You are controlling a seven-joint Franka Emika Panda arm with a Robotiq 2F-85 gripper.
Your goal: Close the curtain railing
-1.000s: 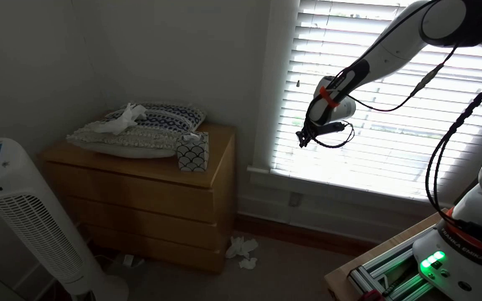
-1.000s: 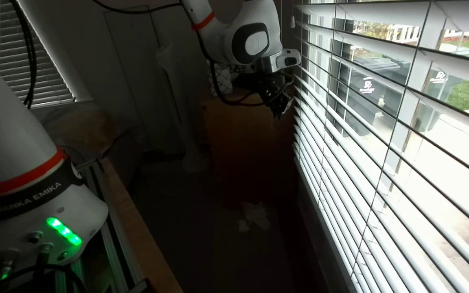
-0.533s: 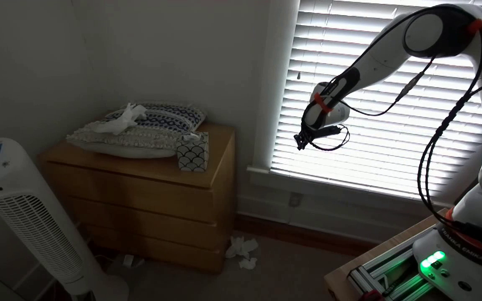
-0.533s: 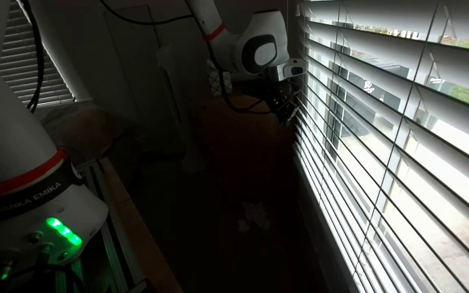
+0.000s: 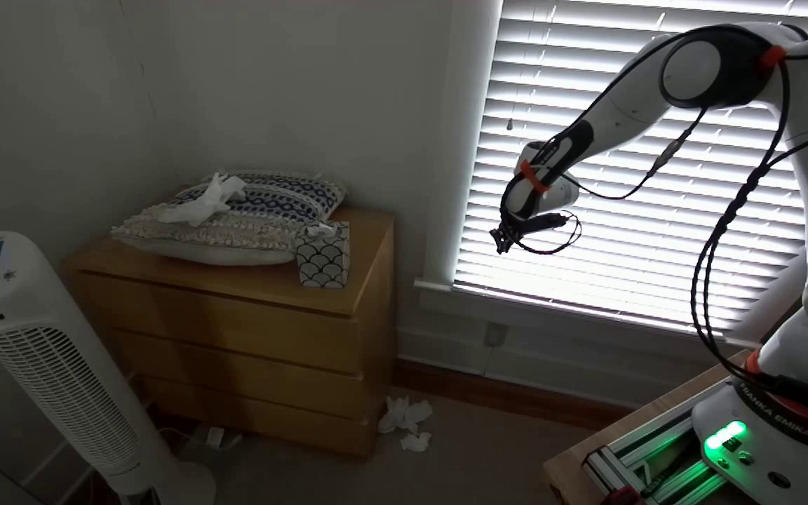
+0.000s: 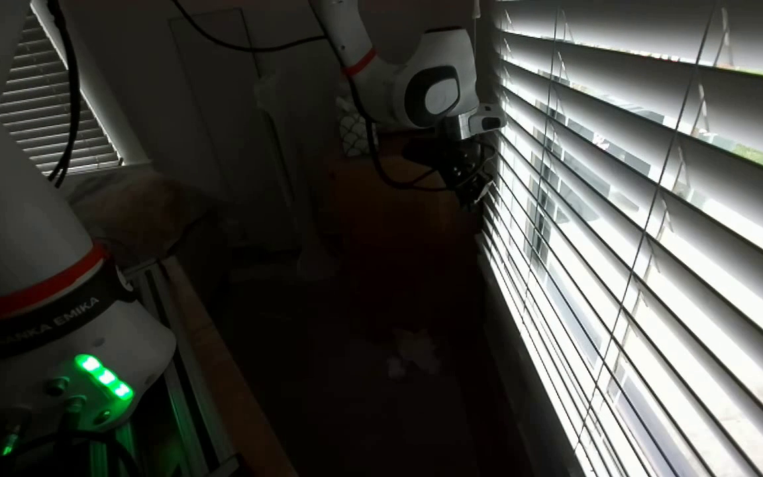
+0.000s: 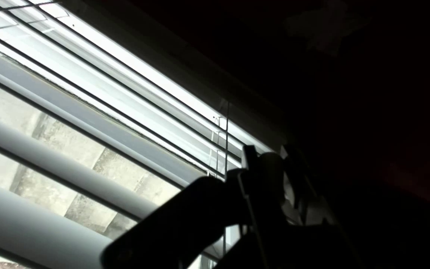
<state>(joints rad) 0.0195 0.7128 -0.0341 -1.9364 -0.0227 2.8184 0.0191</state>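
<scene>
The white slat blinds, the curtain railing [image 5: 628, 263], hang over the window in both exterior views and fill the left of the wrist view [image 7: 50, 157]. Their slats [image 6: 626, 218] are tilted, with narrow bright gaps between them. My gripper [image 5: 497, 242] is in front of the blinds' lower left part, close to the slats [image 6: 475, 199]. In the wrist view my gripper [image 7: 268, 149] is shut on a dark rounded cord knob [image 7: 272, 168]; the picture there is very dark and the knob's cord is not clear. A second small knob [image 5: 510, 124] hangs higher by the blinds.
A wooden dresser [image 5: 236, 308] stands left of the window, with cushions [image 5: 264, 203] and a patterned tissue box [image 5: 324, 259] on it. A white tower fan [image 5: 67, 365] is in front. The windowsill [image 5: 435, 285] juts out below the blinds. Crumpled tissues [image 5: 404, 415] lie on the floor.
The arm and gripper have moved down slightly. The slats have tilted further, narrowing the gaps and hiding more of the outside. The free hanging knob has risen a little.
</scene>
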